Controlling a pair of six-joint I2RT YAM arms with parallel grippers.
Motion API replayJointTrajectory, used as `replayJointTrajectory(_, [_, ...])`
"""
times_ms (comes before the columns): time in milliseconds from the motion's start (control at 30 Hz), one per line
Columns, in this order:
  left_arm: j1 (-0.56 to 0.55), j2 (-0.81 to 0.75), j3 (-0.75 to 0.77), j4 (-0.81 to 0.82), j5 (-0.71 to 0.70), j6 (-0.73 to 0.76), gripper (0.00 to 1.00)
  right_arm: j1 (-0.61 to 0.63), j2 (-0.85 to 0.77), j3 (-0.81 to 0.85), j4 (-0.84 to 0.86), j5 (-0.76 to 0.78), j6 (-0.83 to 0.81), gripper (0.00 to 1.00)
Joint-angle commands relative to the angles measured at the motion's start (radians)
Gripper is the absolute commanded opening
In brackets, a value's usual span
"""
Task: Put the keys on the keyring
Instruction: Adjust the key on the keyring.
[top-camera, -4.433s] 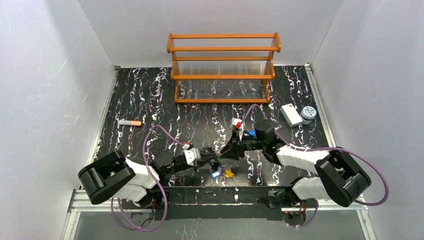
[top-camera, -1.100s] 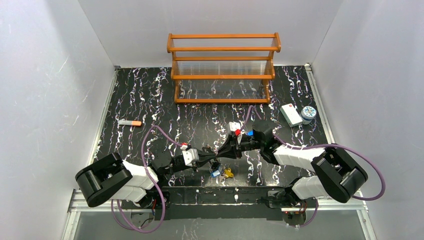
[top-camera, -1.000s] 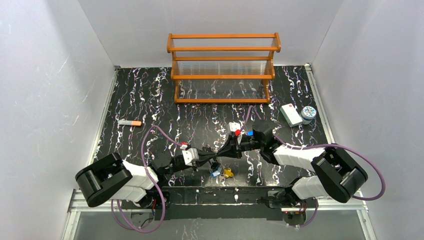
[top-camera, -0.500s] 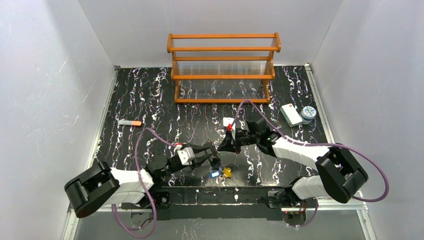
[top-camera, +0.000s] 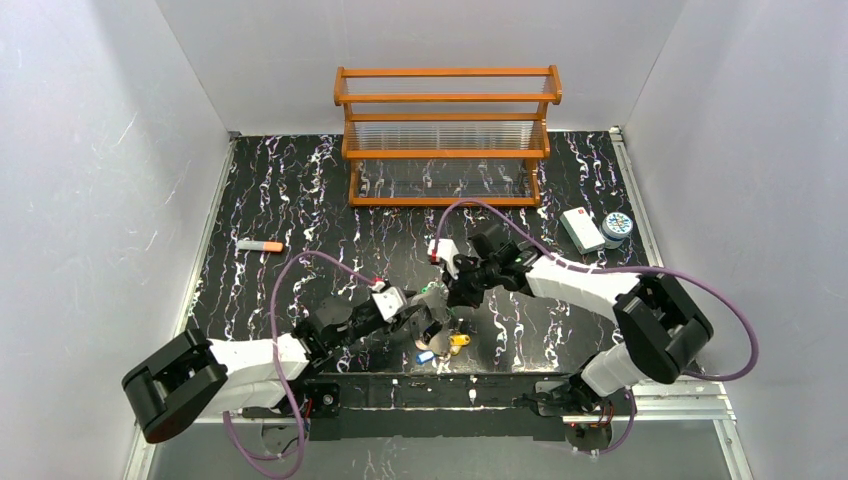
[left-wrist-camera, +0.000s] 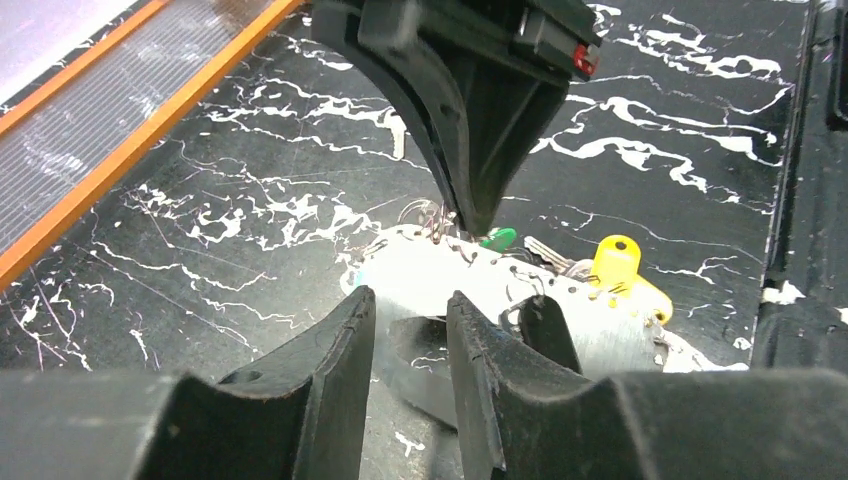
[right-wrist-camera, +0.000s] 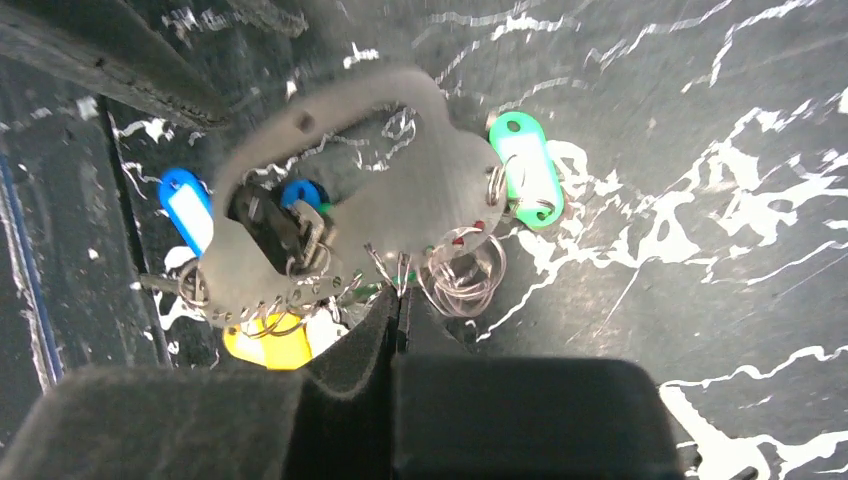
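Left wrist view: the left end effector (left-wrist-camera: 410, 303) is holding its two fingers apart, with a grey bar of the keyring (left-wrist-camera: 455, 275) lying in the gap. I cannot tell whether they are squeezing it.
Right side: the right end effector (left-wrist-camera: 468, 212) is clenched. It is reaching in from ahead of the left fingers and pinching the keyring's holed rim beside a small wire ring.
Keyring position: it is sitting just ahead of both sets of tips, low over the worktop (top-camera: 300, 190). Whether it is resting there I cannot tell.
Long axis: it is running crosswise in front of the right tips, and away to the right of the left fingers.
Nearer arm: both are reaching it, but only the right is showing a sure hold, so it is probably the one steadying.
Threading: among the keys (right-wrist-camera: 525, 165), the green tag seems to be hanging from a ring on the rim, to the right of the right tips. The blue tag (right-wrist-camera: 188, 212) and yellow tag (right-wrist-camera: 270, 348) are lying to their left. Whether those two are threaded I cannot tell, the picture being blurred.
Surface: black, white-veined and flat, likely letting small metal slide.
Room: the wooden rack (top-camera: 447, 135) is standing well beyond both end effectors.
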Motion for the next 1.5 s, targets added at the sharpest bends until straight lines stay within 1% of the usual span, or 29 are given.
replayJointTrajectory(0, [-0.002, 0.066, 0.075, -0.058, 0.014, 0.032, 0.31, 0.035, 0.063, 0.074, -0.138, 0.119, -0.03, 0.01])
replayJointTrajectory(133, [-0.003, 0.137, 0.106, -0.058, 0.068, 0.05, 0.28, 0.061, 0.085, 0.093, -0.164, 0.164, -0.03, 0.01])
replayJointTrajectory(333, [-0.005, 0.221, 0.129, -0.033, 0.198, 0.078, 0.26, 0.091, 0.053, 0.078, -0.119, 0.127, -0.029, 0.01])
replayJointTrajectory(500, [-0.011, 0.29, 0.129, 0.051, 0.262, 0.07, 0.25, 0.107, 0.026, 0.06, -0.079, 0.085, -0.015, 0.01])
replayJointTrajectory(667, [-0.02, 0.376, 0.124, 0.165, 0.288, 0.026, 0.17, 0.11, 0.016, 0.046, -0.059, 0.068, 0.002, 0.01])
replayJointTrajectory(767, [-0.029, 0.421, 0.12, 0.212, 0.267, 0.006, 0.15, 0.109, 0.02, 0.048, -0.059, 0.065, 0.006, 0.01])
replayJointTrajectory(933, [-0.038, 0.441, 0.106, 0.23, 0.184, -0.007, 0.17, 0.113, 0.024, 0.048, -0.062, 0.057, 0.007, 0.01])
replayJointTrajectory(1067, [-0.039, 0.408, 0.084, 0.231, 0.126, -0.002, 0.19, 0.114, 0.026, 0.044, -0.061, 0.054, 0.005, 0.01])
replayJointTrajectory(1267, [-0.041, 0.334, 0.04, 0.226, 0.068, 0.008, 0.2, 0.118, 0.037, 0.044, -0.062, 0.056, 0.005, 0.01])
replayJointTrajectory(1467, [-0.042, 0.34, 0.034, 0.226, 0.041, 0.001, 0.2, 0.126, 0.048, 0.052, -0.072, 0.069, 0.003, 0.01])
